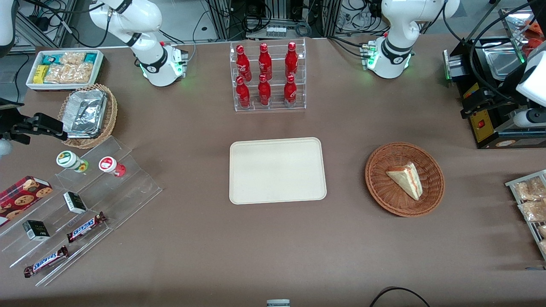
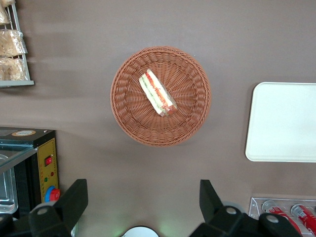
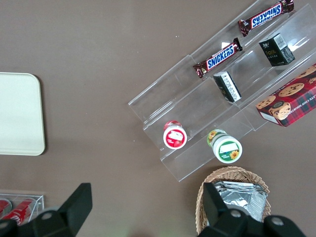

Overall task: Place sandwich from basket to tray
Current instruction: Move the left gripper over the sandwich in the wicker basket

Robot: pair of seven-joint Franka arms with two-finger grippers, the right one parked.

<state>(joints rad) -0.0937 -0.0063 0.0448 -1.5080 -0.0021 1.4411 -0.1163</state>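
The sandwich [image 1: 407,179] [image 2: 157,93], a pale wedge with red and green filling on its cut edge, lies in the round reddish-brown basket [image 1: 384,194] [image 2: 129,116]. The cream tray [image 1: 277,170] [image 2: 284,121] sits flat at the table's middle, beside the basket and toward the parked arm, with nothing on it. In the left wrist view my gripper [image 2: 142,186] hangs open high above bare table, farther from the front camera than the basket. Nothing is between its fingers [image 2: 76,195].
A clear rack of red bottles [image 1: 268,76] stands farther from the front camera than the tray. A black machine with a yellow panel [image 1: 482,123] and a wire rack of snack packets [image 1: 531,200] sit at the working arm's end. Stepped acrylic shelves [image 1: 76,204] lie at the parked arm's end.
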